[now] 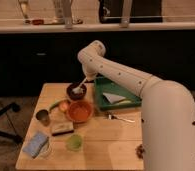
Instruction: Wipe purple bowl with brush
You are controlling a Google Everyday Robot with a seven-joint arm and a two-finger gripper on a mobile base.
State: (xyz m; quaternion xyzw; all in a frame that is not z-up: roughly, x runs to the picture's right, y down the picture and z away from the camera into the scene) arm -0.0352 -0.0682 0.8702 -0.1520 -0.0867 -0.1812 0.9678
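The purple bowl (76, 92) sits on the wooden table (106, 140), left of the green tray and just behind the orange bowl (80, 110). The brush (81, 87) stands slanted in it, its whitish head down inside the bowl and its whitish handle rising up to the right. My gripper (87, 77) is at the end of the white arm, right above the purple bowl's right rim, at the top of the brush handle.
A green tray (116, 95) with a white cloth stands to the right of the bowl. A metal fork (120, 119) lies in front of the tray. A green cup (74, 142), a sponge (62, 128), a grey cup (42, 117) and a blue cloth (35, 144) stand at the front left.
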